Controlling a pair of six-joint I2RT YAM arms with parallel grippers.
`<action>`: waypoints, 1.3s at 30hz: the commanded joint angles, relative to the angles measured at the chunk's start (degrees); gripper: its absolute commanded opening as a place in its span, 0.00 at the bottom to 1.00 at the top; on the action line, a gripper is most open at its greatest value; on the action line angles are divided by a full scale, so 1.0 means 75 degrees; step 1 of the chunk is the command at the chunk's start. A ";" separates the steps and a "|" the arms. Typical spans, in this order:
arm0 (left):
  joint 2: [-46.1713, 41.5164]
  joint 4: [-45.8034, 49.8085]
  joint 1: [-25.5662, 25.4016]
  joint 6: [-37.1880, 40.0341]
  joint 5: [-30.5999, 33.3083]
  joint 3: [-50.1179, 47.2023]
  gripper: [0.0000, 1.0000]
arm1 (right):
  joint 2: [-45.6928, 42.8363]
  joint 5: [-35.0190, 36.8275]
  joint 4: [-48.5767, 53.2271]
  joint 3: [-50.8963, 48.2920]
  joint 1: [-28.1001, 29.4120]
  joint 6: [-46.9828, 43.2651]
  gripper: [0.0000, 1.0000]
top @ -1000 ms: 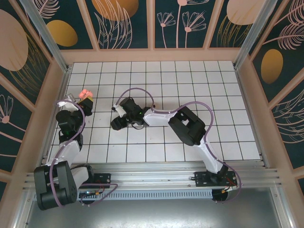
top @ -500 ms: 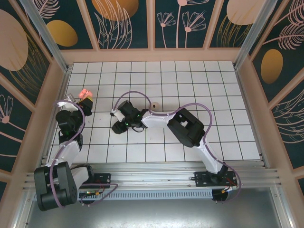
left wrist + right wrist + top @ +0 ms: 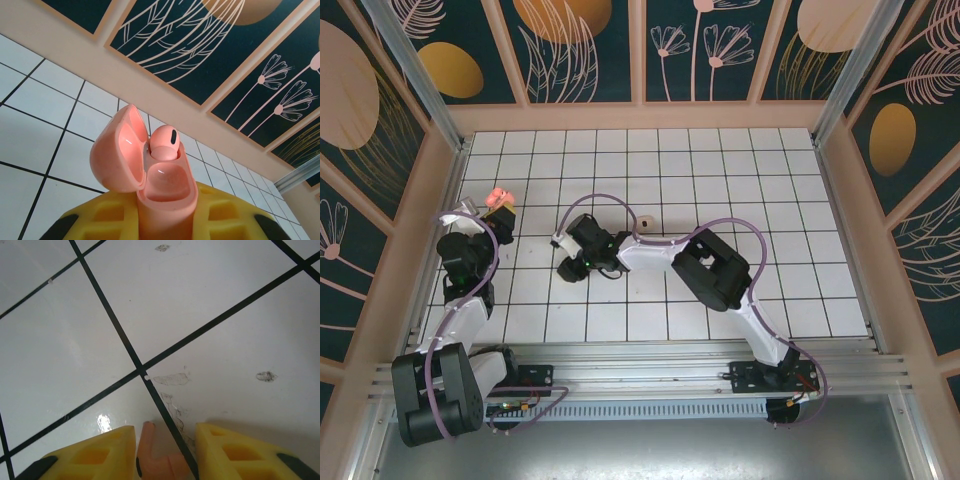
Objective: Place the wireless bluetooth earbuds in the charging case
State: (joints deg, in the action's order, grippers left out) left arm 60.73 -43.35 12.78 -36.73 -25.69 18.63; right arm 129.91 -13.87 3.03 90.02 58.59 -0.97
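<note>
Earbuds are sitting apart: one earbud (image 3: 163,145) is resting in the open charging case (image 3: 150,185), which the left claw (image 3: 488,213) is holding up above the table (image 3: 720,180). The right claw (image 3: 165,442) is narrowing around the other earbud (image 3: 154,456) on the table, not yet clearly gripping, so a pickup is looking close.

The top external camera looks down from high behind onto the whole gridded table (image 3: 770,200). The left wrist camera sits raised above the table, close behind the charging case (image 3: 162,185), facing the patterned wall (image 3: 200,45). The right wrist camera faces down, very near the same tiles.
</note>
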 commanded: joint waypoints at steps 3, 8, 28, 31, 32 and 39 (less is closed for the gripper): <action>-0.0116 -0.0047 0.0049 0.0095 -0.0163 -0.0023 0.07 | -0.0474 0.0103 0.0551 -0.0553 0.0134 -0.0163 0.31; -0.0158 0.0015 0.0054 0.0128 -0.0154 0.0007 0.07 | -0.0978 0.0083 0.0375 -0.1058 0.0134 -0.0300 0.27; -0.0116 0.0038 0.0054 0.0141 -0.0556 0.0056 0.07 | -0.3941 -0.0542 0.2105 -0.3536 -0.1079 -0.1701 0.25; -0.0111 0.0041 0.0049 0.0151 -0.0615 0.0057 0.07 | -0.4208 -0.0531 0.2262 -0.3923 -0.1179 -0.1596 0.25; -0.0116 0.0050 0.0054 0.0140 -0.0622 0.0059 0.07 | -0.4289 -0.0530 0.2254 -0.4076 -0.1196 -0.1545 0.25; -0.0146 0.0073 0.0048 0.0116 -0.0691 0.0105 0.07 | -0.4404 -0.0389 0.2359 -0.4642 -0.1278 -0.1375 0.26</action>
State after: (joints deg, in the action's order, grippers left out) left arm 60.25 -41.89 12.78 -36.29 -29.58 18.63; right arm 98.61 -16.95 18.85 56.16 49.52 -11.62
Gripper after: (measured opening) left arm 0.197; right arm 0.255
